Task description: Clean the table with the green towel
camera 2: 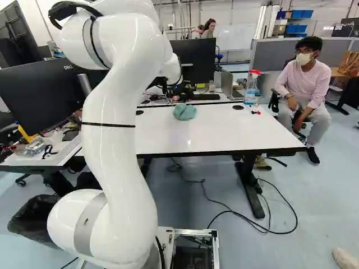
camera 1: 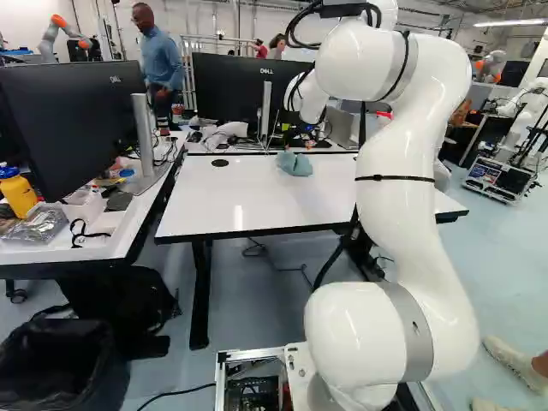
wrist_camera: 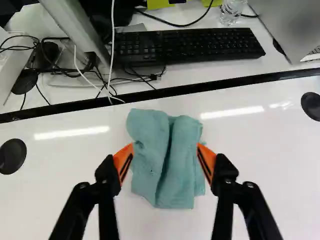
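1 green towel (wrist_camera: 165,160), on 1 white tbl (camera 2: 213,131), nr its far edge; in R base view it's left of the tbl's middle. 1 gripper (camera 2: 178,89) hangs above it, w/ 2 fingers & 2 orange pads (wrist_camera: 123,161), 1 each side of the towel. In wrist view, gripper (wrist_camera: 165,162) is released: fingers spread approx the towel's width, nothing clenched btwn them.

Other counts: 2 round blk discs (wrist_camera: 311,106) set in the tbl top, 1 either side of the towel. 1 blk keyboard (wrist_camera: 192,44) on the desk beyond, past the dark strip. 1 laptop (camera 2: 227,84) there too, 1 spray bottle (camera 2: 252,88) w/ red top nr the tbl's far edge. L base view also has 2 big monitors (camera 1: 73,128), 1 yellow bottle (camera 1: 17,193) on the side desk & 1 blk bin (camera 1: 60,364) on the floor.

Towel dir: lies flat-ish, crumpled, 1 main fold running lengthwise. Long axis goes approx near-to-far across the tbl, i.e. crosswise to the line btwn the 2 fingertips; only a bit longer than wide. 1 end faces the keyboard, the other the tbl's near edge. Can't tell front from back.
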Controlling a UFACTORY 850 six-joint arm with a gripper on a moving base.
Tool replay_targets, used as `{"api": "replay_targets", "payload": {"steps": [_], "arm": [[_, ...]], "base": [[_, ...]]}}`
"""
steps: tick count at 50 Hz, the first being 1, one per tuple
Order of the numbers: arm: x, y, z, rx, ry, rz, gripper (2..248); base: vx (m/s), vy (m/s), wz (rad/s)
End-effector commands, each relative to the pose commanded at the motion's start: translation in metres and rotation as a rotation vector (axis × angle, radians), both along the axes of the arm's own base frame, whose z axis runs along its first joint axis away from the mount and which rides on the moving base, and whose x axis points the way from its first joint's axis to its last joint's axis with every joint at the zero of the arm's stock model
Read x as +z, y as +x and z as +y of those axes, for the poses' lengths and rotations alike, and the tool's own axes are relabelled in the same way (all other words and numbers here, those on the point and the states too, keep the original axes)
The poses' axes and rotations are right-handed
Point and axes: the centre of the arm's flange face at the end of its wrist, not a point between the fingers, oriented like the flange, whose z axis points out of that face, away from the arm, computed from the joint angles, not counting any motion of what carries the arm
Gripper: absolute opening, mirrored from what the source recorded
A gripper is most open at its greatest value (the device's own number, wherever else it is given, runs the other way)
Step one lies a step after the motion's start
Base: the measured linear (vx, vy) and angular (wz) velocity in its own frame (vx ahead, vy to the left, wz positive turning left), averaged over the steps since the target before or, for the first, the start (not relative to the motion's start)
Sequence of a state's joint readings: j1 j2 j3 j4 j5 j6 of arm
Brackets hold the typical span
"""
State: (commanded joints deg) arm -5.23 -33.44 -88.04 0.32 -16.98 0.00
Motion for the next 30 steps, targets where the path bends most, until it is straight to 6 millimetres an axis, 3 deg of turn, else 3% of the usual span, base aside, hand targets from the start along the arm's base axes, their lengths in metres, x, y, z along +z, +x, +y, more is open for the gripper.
{"api": "replay_targets", "payload": {"steps": [4,5,9,10,30], "arm": [[0.0000,0.0000,0.0000,0.000,0.000,0.000,182],[0.0000,0.0000,0.0000,0.000,0.000,0.000,219],[0.0000,0.0000,0.0000,0.000,0.000,0.000,219],[0.0000,0.0000,0.0000,0.000,0.000,0.000,247],[-0.0001,-0.0010,0.0003,0.000,0.000,-0.002,247]], "base": [[0.000,0.000,0.000],[0.000,0.000,0.000],[0.000,0.000,0.000],[0.000,0.000,0.000],[0.000,0.000,0.000]]}}
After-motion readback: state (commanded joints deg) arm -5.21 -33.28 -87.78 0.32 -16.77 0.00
